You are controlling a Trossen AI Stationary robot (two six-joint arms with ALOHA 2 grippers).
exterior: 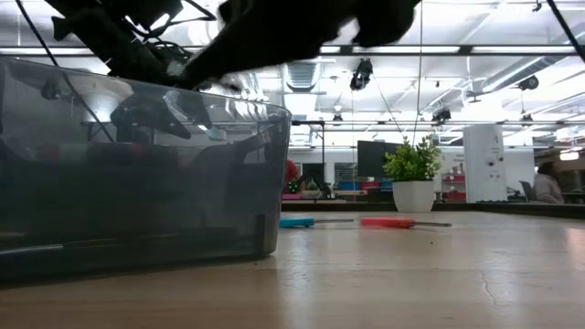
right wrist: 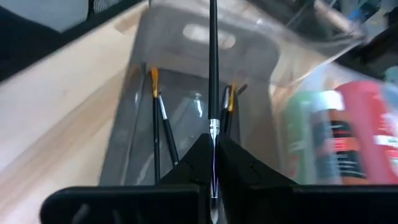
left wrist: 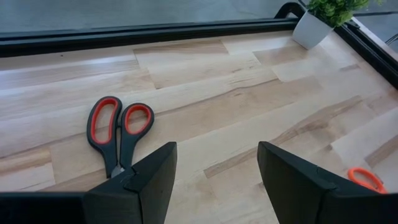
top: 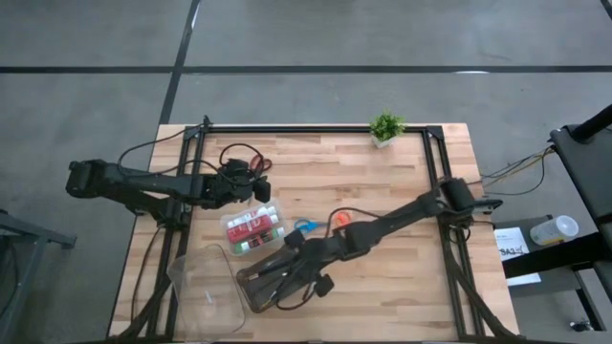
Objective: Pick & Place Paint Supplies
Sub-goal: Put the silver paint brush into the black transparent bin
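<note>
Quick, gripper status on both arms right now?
Left gripper: open, holding nothing, above the red-handled scissors.
Right gripper: shut on a thin brush, over the smoky-grey box.

Two dark, jointed arms trail thin black cables; each hand [left wrist: 214, 180] has blocky matte-black fingers.
</note>
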